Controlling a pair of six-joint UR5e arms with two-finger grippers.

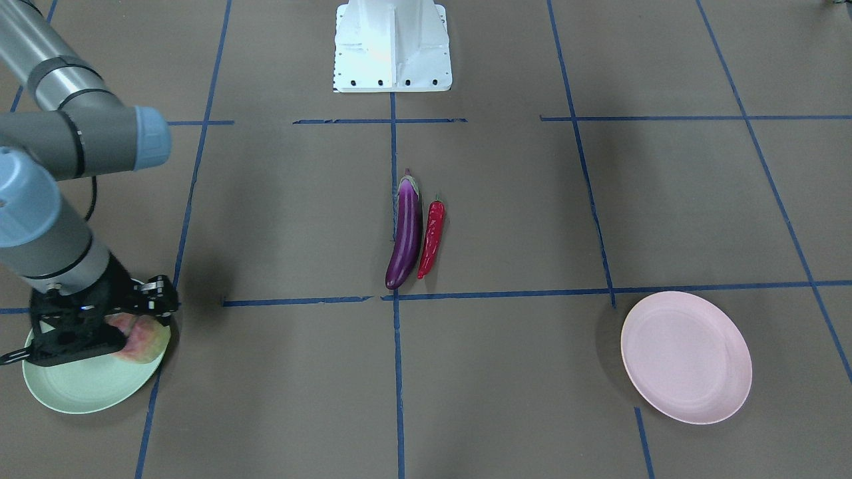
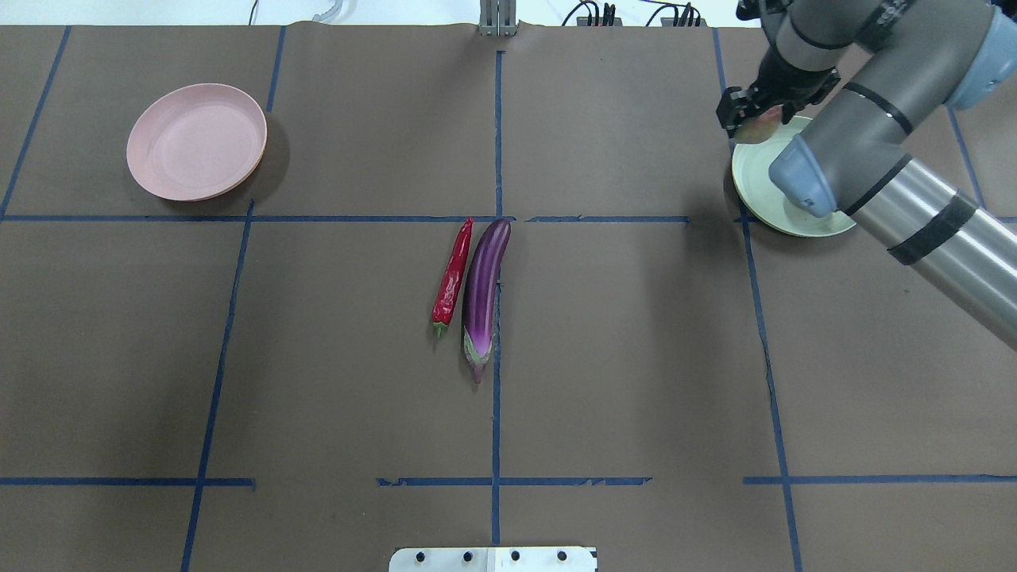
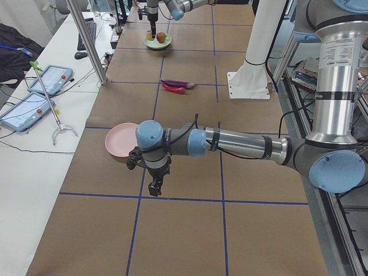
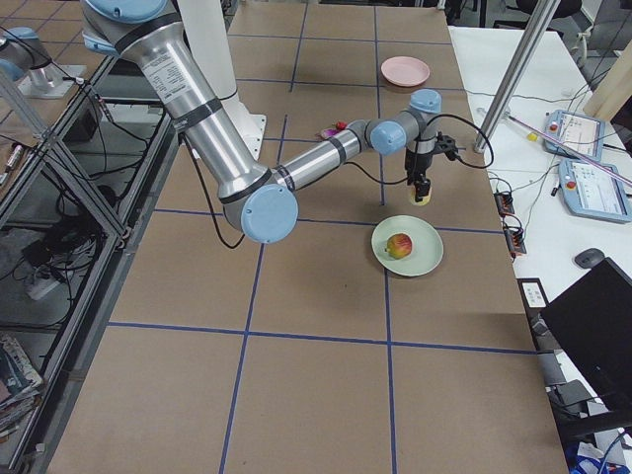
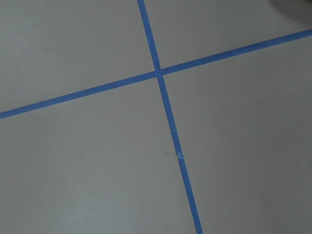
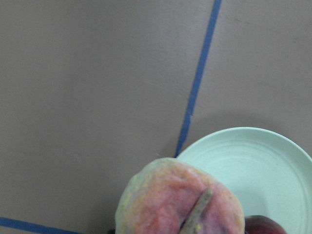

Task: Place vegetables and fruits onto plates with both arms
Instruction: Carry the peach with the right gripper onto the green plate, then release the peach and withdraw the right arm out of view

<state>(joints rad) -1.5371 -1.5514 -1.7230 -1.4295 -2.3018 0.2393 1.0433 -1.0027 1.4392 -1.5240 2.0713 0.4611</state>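
My right gripper (image 1: 130, 330) is shut on the pink-yellow peach (image 1: 145, 339) and holds it over the near-centre rim of the mint green plate (image 1: 80, 389). In the right wrist view the peach (image 6: 178, 197) fills the bottom, and the plate (image 6: 253, 165) lies below it with the dark red apple (image 6: 265, 226) on it. The apple (image 4: 398, 245) sits on the plate in the exterior right view. The purple eggplant (image 2: 485, 290) and red chili (image 2: 453, 274) lie side by side at the table's centre. The pink plate (image 2: 196, 141) is bare. My left gripper (image 3: 155, 187) hangs near it; I cannot tell whether it is open.
The white base block (image 1: 393, 43) stands at the robot's edge of the table. Blue tape lines (image 5: 168, 117) cross the brown table cover. Tablets (image 3: 34, 95) and cables lie on a side bench beyond the table's far edge.
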